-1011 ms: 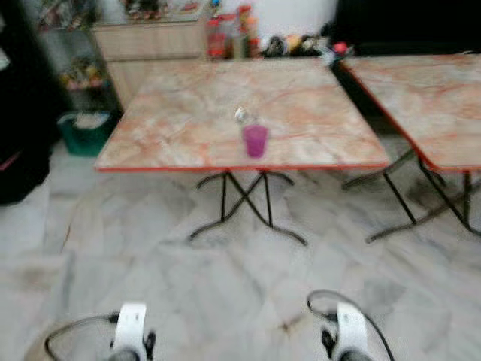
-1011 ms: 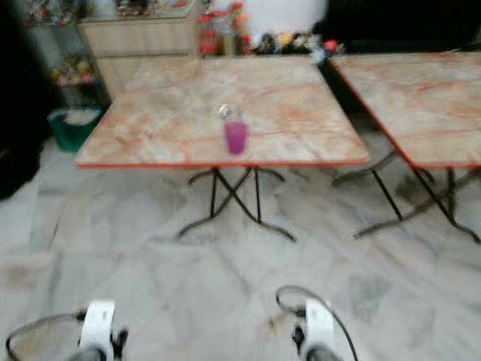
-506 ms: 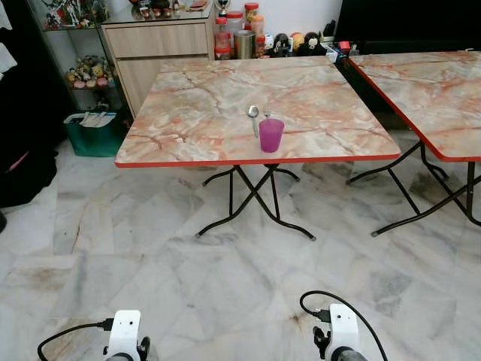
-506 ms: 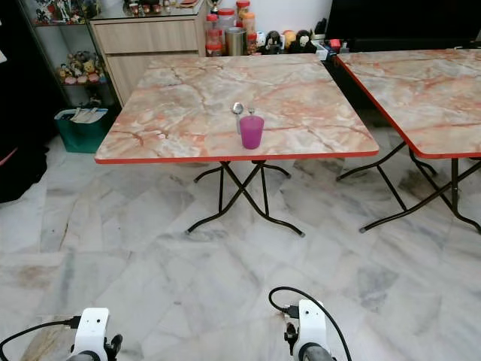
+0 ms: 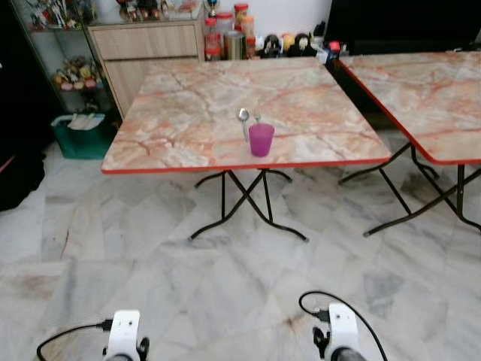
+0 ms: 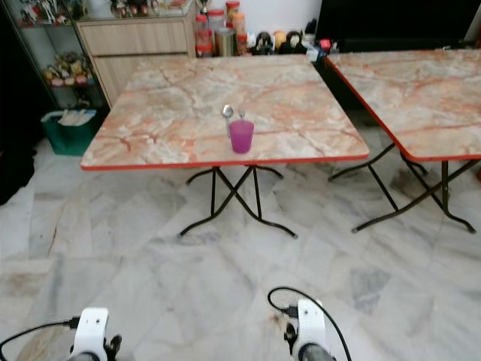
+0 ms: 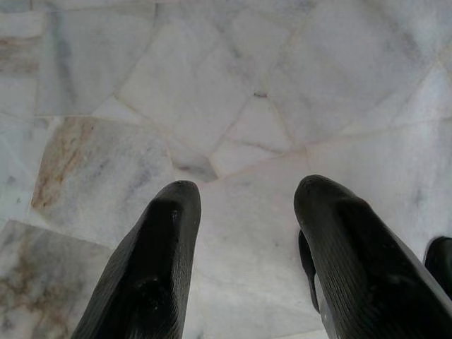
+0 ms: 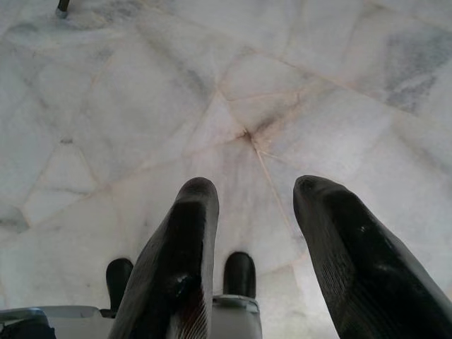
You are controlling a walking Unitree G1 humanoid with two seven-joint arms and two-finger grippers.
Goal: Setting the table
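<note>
A marble-patterned folding table [image 5: 188, 113] with a red rim stands ahead of me across the floor. Near its front edge sits a purple cup [image 5: 261, 140], with a spoon [image 5: 243, 117] and a fork [image 5: 256, 117] lying just behind it. Both arms hang low at my sides, far from the table. My left gripper [image 7: 244, 194] is open over the marble floor, nothing between its fingers. My right gripper [image 8: 254, 191] is also open and empty, pointing down at the floor tiles.
A second marble table [image 5: 428, 90] stands to the right. Behind the first table are a wooden cabinet [image 5: 146, 45] with jars and bottles [image 5: 225, 37], a glass shelf with figurines, and a green bin [image 5: 79, 134] on the floor at left. Marble floor [image 5: 225, 278] lies between me and the table.
The whole picture has shifted slightly, so the camera has moved; the blur of one second ago has gone. The cup, spoon and fork stay put on the table, and both arms still hang.
</note>
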